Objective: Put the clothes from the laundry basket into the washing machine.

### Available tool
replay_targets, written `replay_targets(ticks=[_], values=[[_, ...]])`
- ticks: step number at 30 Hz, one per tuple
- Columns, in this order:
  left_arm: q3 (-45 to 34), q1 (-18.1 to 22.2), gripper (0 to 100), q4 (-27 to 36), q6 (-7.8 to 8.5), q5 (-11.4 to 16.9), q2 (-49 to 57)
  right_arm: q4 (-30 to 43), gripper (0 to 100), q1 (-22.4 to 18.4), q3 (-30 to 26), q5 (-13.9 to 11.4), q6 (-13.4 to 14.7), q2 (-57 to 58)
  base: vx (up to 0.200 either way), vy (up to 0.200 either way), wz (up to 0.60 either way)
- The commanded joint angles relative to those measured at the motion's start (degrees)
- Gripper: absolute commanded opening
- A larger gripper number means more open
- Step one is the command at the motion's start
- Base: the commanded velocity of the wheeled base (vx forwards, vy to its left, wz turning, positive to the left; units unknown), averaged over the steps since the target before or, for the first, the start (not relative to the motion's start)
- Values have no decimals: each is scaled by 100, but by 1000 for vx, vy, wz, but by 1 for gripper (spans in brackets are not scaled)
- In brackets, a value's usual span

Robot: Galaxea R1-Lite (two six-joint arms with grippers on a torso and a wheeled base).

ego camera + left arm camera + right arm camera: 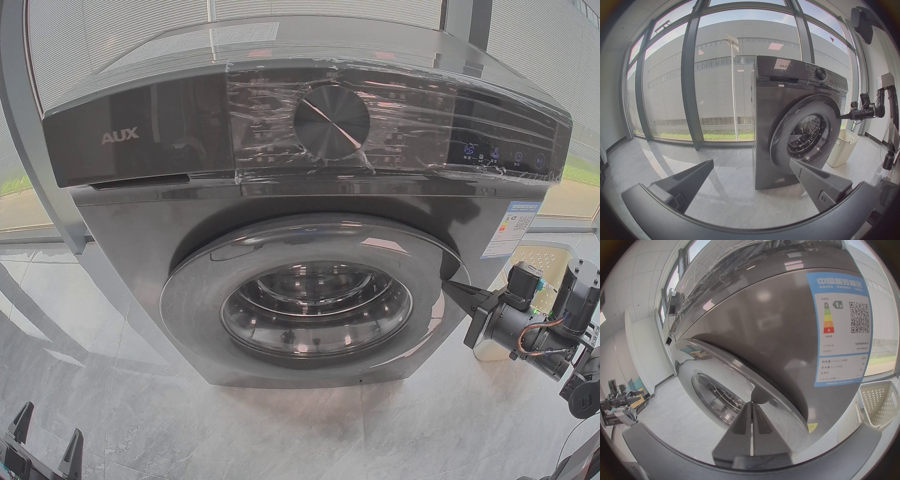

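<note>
A dark grey front-loading washing machine (300,206) stands before me, its round glass door (315,306) closed. My right gripper (451,288) is shut, its fingertips pressed together at the door's right rim (775,387). In the left wrist view the same gripper (842,117) touches the door edge. A cream perforated laundry basket (544,262) stands on the floor right of the machine, also seen as the basket (842,151) and the basket (878,402); its contents are hidden. My left gripper (45,434) sits low at the front left, open, with nothing between its fingers (684,181).
Pale glossy tiled floor (281,425) lies open in front of the machine. Tall windows with dark frames (689,93) rise behind and left of it. An energy label (842,327) is stuck on the machine's front right.
</note>
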State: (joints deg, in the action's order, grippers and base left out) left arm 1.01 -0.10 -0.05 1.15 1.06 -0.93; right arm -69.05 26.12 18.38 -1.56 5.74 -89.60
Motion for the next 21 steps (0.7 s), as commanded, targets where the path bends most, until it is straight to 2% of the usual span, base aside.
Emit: replay_targets(ticks=[1, 6, 8, 12, 15, 20, 21], values=[[-92, 1, 100, -4, 0, -1, 93, -21, 0, -55, -10, 156, -3, 13, 0, 0, 0], [-92, 1, 100, -4, 0, -1, 93, -3, 0, 15, -168, 86, -3, 48, 0, 0, 0], [-92, 1, 100, -4, -27, -1, 93, -12, 0, 226, -511, -169, -20, 145, 0, 0, 0], [-92, 1, 100, -4, -35, -1, 93, -12, 0, 534, -1082, -371, -64, 417, 0, 0, 0], [-92, 1, 100, -4, -35, -1, 93, -12, 0, 666, -1329, -371, -73, 672, 0, 0, 0], [-92, 1, 100, -4, -44, -1, 93, 40, 0, 666, -1504, -371, -82, 1173, 0, 0, 0], [-92, 1, 100, -4, -44, -1, 93, 76, 100, 666, -1548, -371, -82, 1270, 0, 0, 0]])
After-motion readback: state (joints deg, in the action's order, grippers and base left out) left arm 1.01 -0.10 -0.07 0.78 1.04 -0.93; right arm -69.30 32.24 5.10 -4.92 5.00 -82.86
